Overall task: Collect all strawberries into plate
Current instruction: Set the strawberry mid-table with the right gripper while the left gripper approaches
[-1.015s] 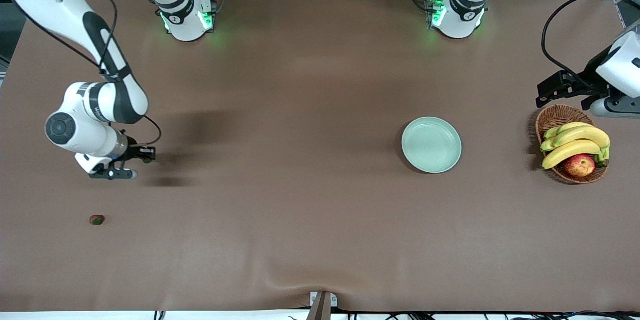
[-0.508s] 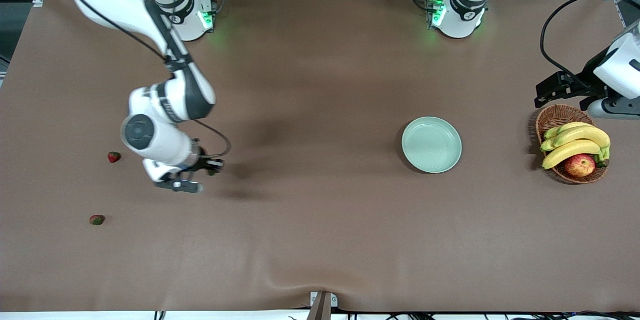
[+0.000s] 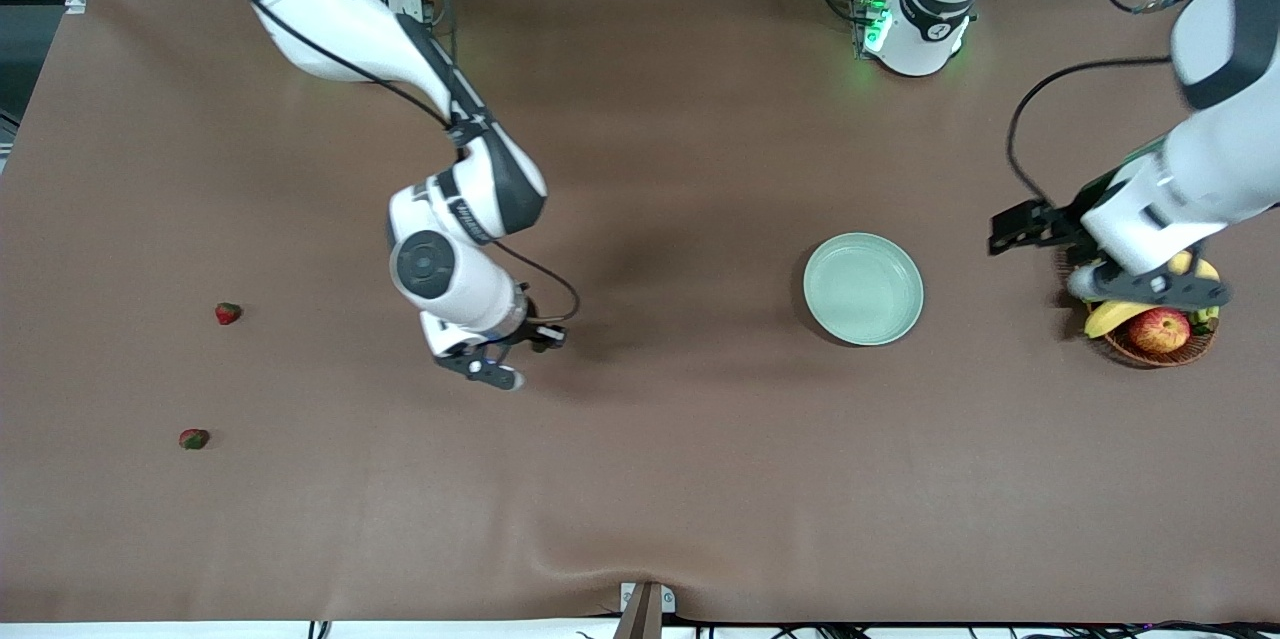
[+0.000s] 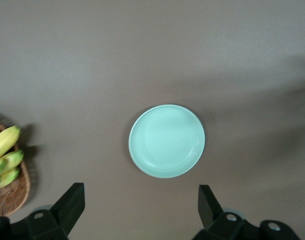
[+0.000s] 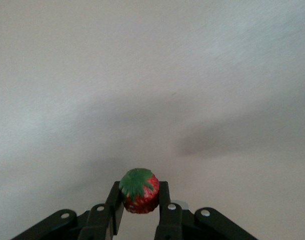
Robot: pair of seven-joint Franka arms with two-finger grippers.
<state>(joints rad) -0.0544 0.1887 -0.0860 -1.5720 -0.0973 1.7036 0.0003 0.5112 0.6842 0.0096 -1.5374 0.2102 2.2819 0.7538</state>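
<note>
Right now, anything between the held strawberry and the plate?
Nothing visible. The right gripper is shut on a strawberry over bare table that runs clear to the plate. The open left gripper hangs near the basket, off that path.

Three strawberries [image 3: 228, 313] [image 3: 194, 438] [image 5: 139, 190], one plate [image 3: 863, 288], one basket [image 3: 1160, 349], one apple [image 3: 1159, 330], several bananas [image 4: 4, 152].

Red strawberry [image 5: 139, 191] with green top, mint-green plate [image 3: 863, 288], brown table [image 3: 640, 479], yellow bananas [image 3: 1110, 315], brown woven basket [image 3: 1150, 354], red-yellow apple [image 3: 1159, 330].
</note>
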